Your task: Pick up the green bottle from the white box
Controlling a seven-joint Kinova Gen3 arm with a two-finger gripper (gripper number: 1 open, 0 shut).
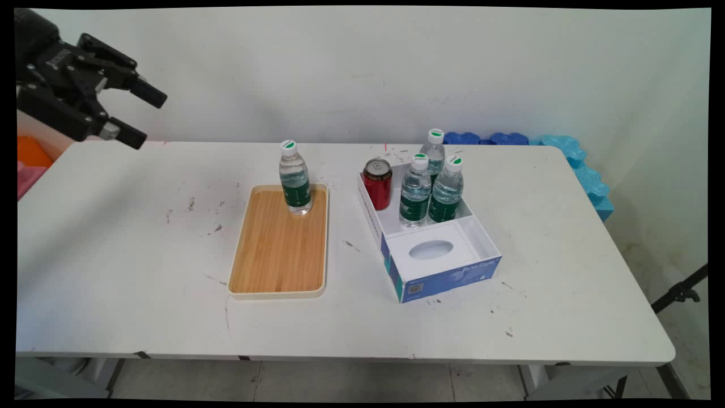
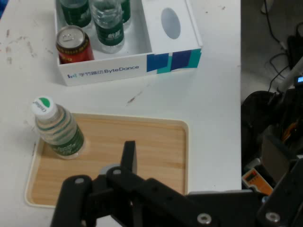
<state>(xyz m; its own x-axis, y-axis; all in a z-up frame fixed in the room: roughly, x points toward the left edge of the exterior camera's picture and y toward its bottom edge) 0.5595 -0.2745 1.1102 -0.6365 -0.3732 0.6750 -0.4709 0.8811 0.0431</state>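
The gripper (image 1: 148,116) hung open and empty, high above the table's (image 1: 113,272) far left corner, well apart from the wooden tray (image 1: 277,255). A water bottle (image 1: 294,178) stood upright on the tray's far end. Right of the tray sat an open white box (image 1: 436,266) holding a red can (image 1: 378,182) and three more water bottles (image 1: 415,192).

We count four water bottles — one (image 1: 294,178) on the tray's (image 1: 278,283) far edge, three (image 1: 415,192) boxed — one red can (image 1: 378,182), one box (image 1: 447,275).
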